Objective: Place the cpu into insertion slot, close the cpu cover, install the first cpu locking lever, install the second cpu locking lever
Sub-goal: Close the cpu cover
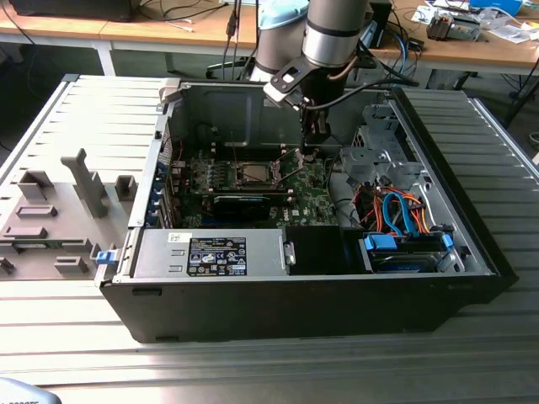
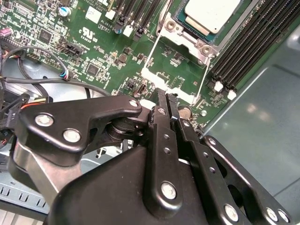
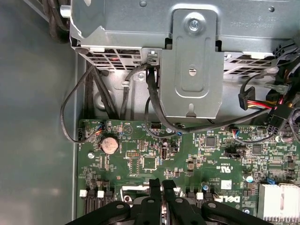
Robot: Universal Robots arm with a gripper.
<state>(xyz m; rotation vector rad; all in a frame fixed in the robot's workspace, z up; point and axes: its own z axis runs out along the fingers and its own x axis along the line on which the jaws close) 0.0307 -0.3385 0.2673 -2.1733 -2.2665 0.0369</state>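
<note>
The hand (image 2: 167, 98) is pinched closed near the cpu (image 2: 206, 14), partly cut off in the second wrist view.

Silver-grey arm (image 1: 335, 29), black screw-studded end effector (image 2: 167, 99) — cable (image 1: 358, 87) apparently black.

The case (image 1: 295, 303) lies open upward, leaving free room above the motherboard (image 1: 313, 195) around the cpu (image 1: 253, 175). At the case's edge on the exterior view's right the drive cage (image 1: 381, 150) and cable bundle (image 1: 396, 209) crowd close, and the power supply (image 1: 210, 252) walls the near edge.
</note>
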